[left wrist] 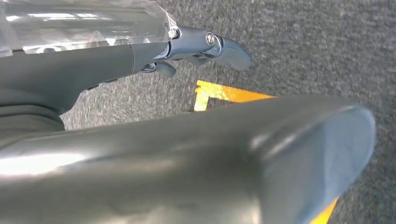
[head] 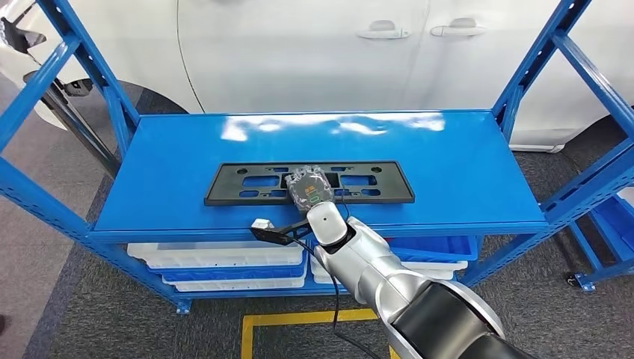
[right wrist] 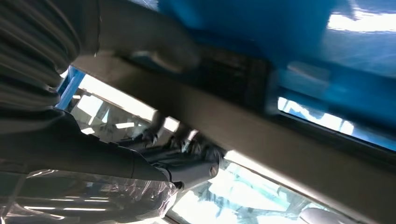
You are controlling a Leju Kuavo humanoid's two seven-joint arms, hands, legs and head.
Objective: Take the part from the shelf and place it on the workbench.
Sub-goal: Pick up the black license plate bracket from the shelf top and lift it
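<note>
The part, a flat black frame with several cut-outs, lies along the front of the blue shelf top. My right hand is over the middle of its near edge, the silver arm rising from the lower right. In the blurred right wrist view the thumb lies beside the dark part. The darker fingers are closed on the part's edge, the pale band between them and the thumb. My left hand hangs over grey carpet with its fingers stretched out and nothing in it.
A white car stands close behind the shelf. White and blue bins fill the lower tier. Blue rack posts rise at the left and right. Yellow floor tape runs across the carpet in front.
</note>
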